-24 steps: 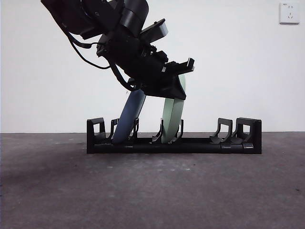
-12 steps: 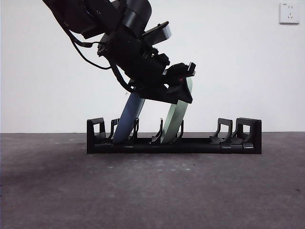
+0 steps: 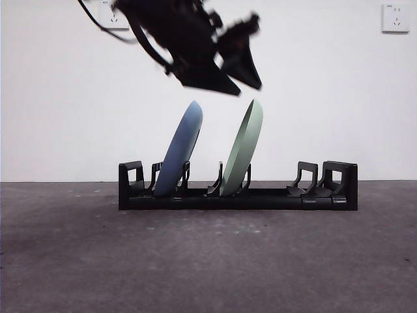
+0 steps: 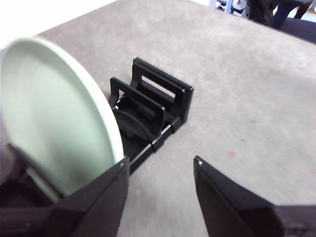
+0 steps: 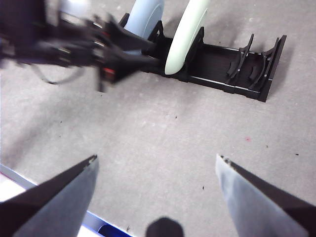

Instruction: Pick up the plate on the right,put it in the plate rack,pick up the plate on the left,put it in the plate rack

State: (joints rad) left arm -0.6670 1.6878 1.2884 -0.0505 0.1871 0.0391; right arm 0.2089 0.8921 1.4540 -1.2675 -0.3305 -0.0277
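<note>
The plate rack [image 3: 238,193] holds both plates on edge: the blue plate [image 3: 180,149] left, the green plate [image 3: 243,147] beside it. The left gripper [image 3: 225,62] is above them, jaws open and empty. The right gripper [image 5: 155,170] waits, open, nearer. The task looks finished.

Long black plastic plate rack [image 3: 238,193] looked matt, moulded. Round pale green plate [image 3: 242,149] and round blue-grey plate [image 3: 180,149] had smooth, satin surfaces. Grey worktop [image 3: 208,261] was rough, speckled, matt. Left hand [image 4: 160,170]: matt black plastic jaws.
</note>
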